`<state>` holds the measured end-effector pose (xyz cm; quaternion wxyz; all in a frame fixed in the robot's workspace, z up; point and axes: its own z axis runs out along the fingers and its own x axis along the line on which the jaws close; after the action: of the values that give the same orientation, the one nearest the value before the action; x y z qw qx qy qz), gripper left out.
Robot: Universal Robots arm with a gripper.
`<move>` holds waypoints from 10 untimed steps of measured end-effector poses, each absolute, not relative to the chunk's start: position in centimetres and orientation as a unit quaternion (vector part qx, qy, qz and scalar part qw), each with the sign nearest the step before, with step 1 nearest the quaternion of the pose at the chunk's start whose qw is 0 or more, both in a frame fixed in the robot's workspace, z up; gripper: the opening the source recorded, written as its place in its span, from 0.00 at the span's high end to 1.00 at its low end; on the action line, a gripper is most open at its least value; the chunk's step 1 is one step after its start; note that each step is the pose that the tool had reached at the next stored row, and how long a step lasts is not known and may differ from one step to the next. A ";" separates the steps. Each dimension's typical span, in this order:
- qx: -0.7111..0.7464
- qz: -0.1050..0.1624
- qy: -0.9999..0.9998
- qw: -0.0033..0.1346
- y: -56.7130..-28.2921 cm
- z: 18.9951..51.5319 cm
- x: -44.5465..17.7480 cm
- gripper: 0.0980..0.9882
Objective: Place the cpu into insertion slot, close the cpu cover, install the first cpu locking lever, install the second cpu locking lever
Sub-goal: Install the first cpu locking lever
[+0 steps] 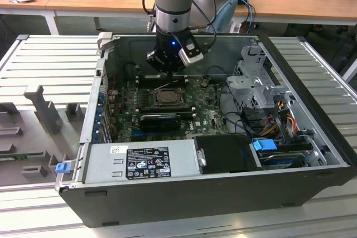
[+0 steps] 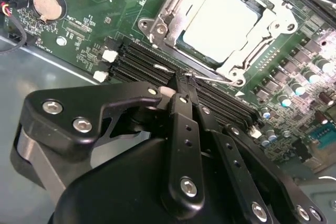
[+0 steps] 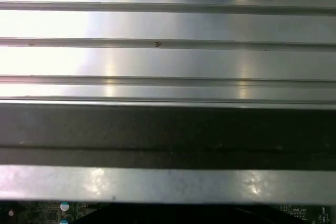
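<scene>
Exterior view, from its left: you have the ribbed metal table point(image 1: 50, 65), then the computer case point(image 1: 92, 126) wall, the gripper point(image 1: 167, 69) low over the insertion slot point(image 1: 166, 97), and the drive cage point(image 1: 254, 79) crowding the right. In the second wrist view the fingers point(image 2: 181, 124) are pressed narrow, tips at the cpu cover point(image 2: 168, 9) edge beside a thin wire lever point(image 2: 212, 80). The cpu point(image 2: 220, 24) sits in the slot.

Pale square cpu point(image 2: 220, 24) flat in the insertion slot point(image 1: 156, 97), silvery cpu cover point(image 2: 172, 8) down around it.
</scene>
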<state>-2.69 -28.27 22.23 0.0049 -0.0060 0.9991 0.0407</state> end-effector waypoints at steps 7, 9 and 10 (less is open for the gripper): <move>-0.007 0.041 0.999 0.005 -28.3 21.5 -2.2 0.99; -0.008 0.041 0.999 0.005 -28.3 21.4 -2.0 0.99; -0.008 0.041 0.999 0.005 -28.3 21.3 -2.0 0.99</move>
<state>-1.99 -28.26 21.33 0.0048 -0.0075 0.9991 0.0406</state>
